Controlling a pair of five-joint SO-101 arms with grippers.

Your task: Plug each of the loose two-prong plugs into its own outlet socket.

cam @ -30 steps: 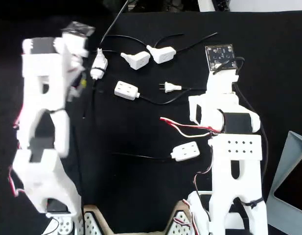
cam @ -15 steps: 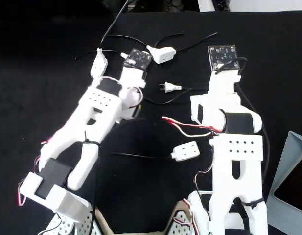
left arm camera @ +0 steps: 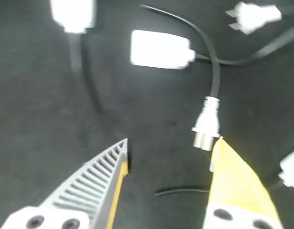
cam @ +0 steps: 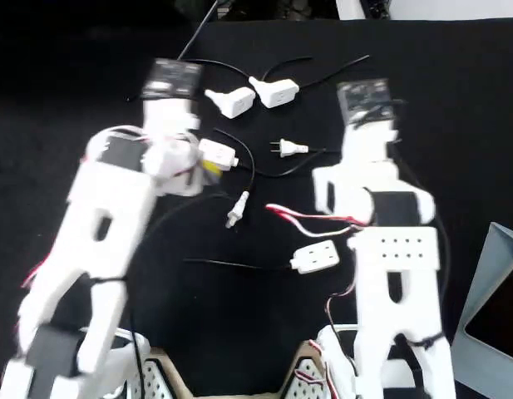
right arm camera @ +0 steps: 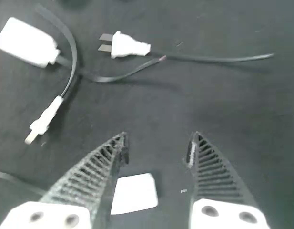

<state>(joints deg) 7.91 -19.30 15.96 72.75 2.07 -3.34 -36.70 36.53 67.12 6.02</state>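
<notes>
The left gripper (left arm camera: 170,160) and right gripper (right arm camera: 156,152) are held open and empty, with one plug already in a socket and two not yet: the slim plug (left arm camera: 206,125) is seen loose beside the former, the flat plug (right arm camera: 124,46) apart from the socket (right arm camera: 134,193) by the latter.

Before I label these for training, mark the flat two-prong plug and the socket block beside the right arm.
Two-prong plug (right arm camera: 131,47): right wrist view, its white body.
Socket block (cam: 315,258): high view, its top face.
</notes>
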